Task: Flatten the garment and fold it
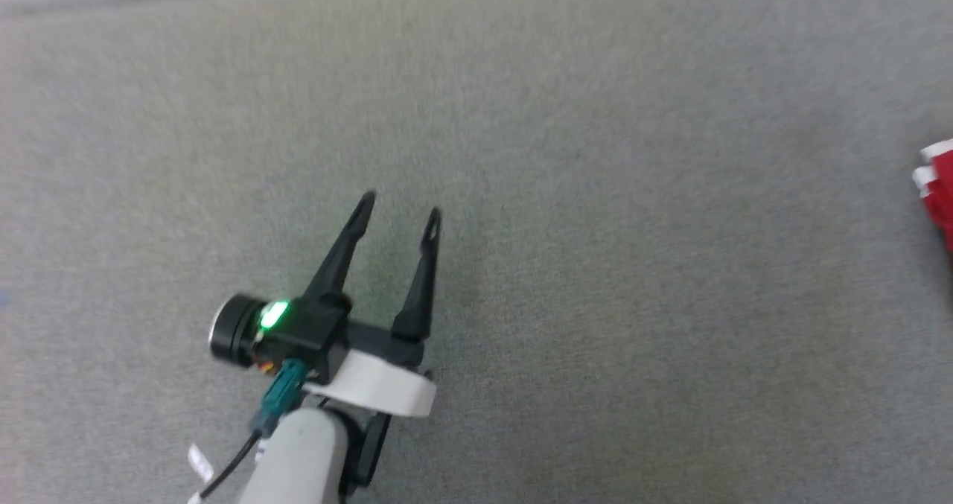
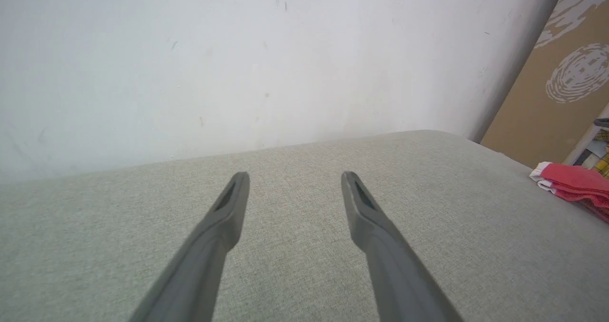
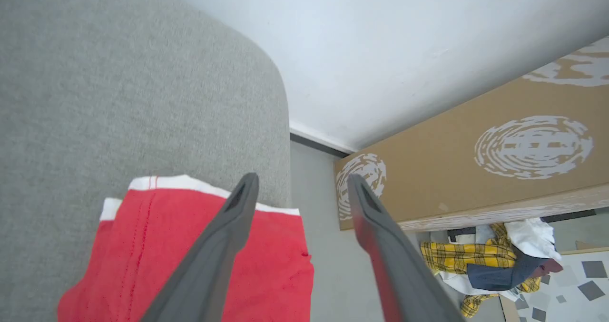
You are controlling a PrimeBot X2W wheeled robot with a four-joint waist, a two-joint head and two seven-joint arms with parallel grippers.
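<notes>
Two tools show, both with their fingers spread apart and nothing between them. The left tool (image 1: 400, 204) hangs over a bare stretch of the grey cushioned surface (image 1: 595, 117). From its own wrist camera, the left tool (image 2: 296, 175) points toward the surface's far edge and the white wall (image 2: 238, 51) behind it. The garment (image 2: 575, 184) lies well off to this tool's right, by the right-hand edge of the surface, as a low red pile with white bands showing at its end. The head camera catches only a red and white sliver of it (image 1: 939, 191), far to the right of the left tool.

The right tool (image 3: 302, 176) is above the garment (image 3: 123, 246). Its left finger (image 3: 223, 236) crosses the red cloth in that view, though contact cannot be judged. The right finger (image 3: 390, 265) is out past the surface's edge, over the grey floor (image 3: 314, 179). The garment's white band runs just under and beside the left fingertip, and the cloth reaches the surface's straight side edge. Beyond the right tool stands a brown cardboard box (image 3: 452, 170) with white swirl prints. A heap of yellow plaid and white clothing (image 3: 495, 260) lies to the right of the right finger.
</notes>
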